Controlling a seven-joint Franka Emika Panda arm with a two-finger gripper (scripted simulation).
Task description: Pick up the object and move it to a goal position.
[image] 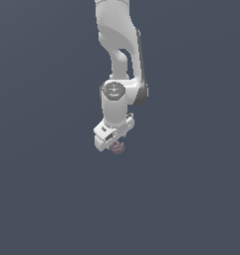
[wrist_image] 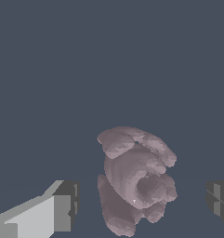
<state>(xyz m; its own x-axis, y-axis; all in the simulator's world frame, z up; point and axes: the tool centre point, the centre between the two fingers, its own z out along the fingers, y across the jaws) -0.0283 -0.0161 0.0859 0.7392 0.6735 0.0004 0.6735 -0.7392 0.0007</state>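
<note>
Wrist view shows the object (wrist_image: 135, 181), a lumpy, matte pinkish-brown mass of rounded lobes, elongated along the picture's vertical and leaning slightly. It sits between the end effector (wrist_image: 143, 204) fingers (wrist_image: 62, 209), which stand spread, each clear of it. Exterior view places the object (image: 117, 147) just beneath the white end effector (image: 113, 141).

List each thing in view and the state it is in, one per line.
tool: open, fingers on either side of the object with gaps showing, not touching it.
object: between the fingers, ungripped; whether it rests on the surface cannot be told.
arm: reaching down, tool at the object.
</note>
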